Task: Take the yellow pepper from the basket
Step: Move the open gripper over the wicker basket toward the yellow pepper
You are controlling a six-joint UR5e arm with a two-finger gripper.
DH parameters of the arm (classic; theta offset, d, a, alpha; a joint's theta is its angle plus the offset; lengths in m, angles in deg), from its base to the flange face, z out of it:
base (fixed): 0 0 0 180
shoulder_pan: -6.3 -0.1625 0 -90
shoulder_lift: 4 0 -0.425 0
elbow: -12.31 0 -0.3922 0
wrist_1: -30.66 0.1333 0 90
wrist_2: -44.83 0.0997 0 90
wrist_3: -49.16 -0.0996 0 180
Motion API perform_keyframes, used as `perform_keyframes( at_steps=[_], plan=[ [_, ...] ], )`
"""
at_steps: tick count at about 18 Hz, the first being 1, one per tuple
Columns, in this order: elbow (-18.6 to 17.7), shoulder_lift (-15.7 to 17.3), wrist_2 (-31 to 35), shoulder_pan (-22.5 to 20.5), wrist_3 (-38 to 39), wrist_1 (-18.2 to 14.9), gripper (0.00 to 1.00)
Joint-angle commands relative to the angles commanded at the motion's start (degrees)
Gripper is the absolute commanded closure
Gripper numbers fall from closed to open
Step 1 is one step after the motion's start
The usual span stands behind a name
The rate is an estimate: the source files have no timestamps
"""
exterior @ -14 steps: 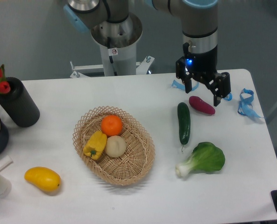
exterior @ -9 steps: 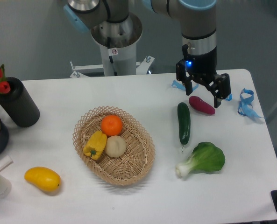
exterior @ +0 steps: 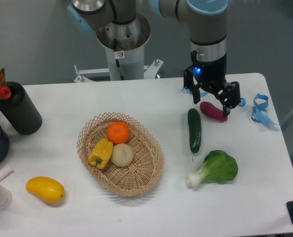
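Note:
The yellow pepper (exterior: 101, 153) lies in the left half of the woven wicker basket (exterior: 144, 170), beside an orange (exterior: 118, 132) and a pale beige ball (exterior: 122, 154). My gripper (exterior: 211, 101) hangs open far to the right of the basket, at the table's back right. Its fingers stand over a purple eggplant (exterior: 213, 111) with nothing held between them.
A cucumber (exterior: 194, 130) and a bok choy (exterior: 215, 169) lie right of the basket. A yellow mango (exterior: 45, 189) sits front left. A black cylinder (exterior: 18, 108) with red flowers stands at the left edge. Blue ribbon (exterior: 261, 109) lies at the far right.
The gripper has shifted slightly to the left, toward the table's middle. Nothing on the table has moved.

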Motion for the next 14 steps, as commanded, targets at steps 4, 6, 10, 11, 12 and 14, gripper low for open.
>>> perform_keyframes(
  at_steps=[4, 6, 10, 11, 12, 14],
  plan=[
    [-1.76, -0.35, -2.2, 1.39, 10.7, 2.65, 0.0],
    [-1.85, -1.23, -3.0, 2.89, 14.76, 2.65, 0.0],
    [-2.11, -2.81, -5.02, 5.27, 24.33, 2.56, 0.0],
    [-2.55, -3.51, -4.85, 5.8, 25.49, 2.56, 0.0],
    [-2.73, -4.04, -4.85, 6.24, 26.37, 2.56, 0.0],
    [-3.34, -4.83, -4.85, 8.16, 28.57, 2.65, 0.0]
  ],
)
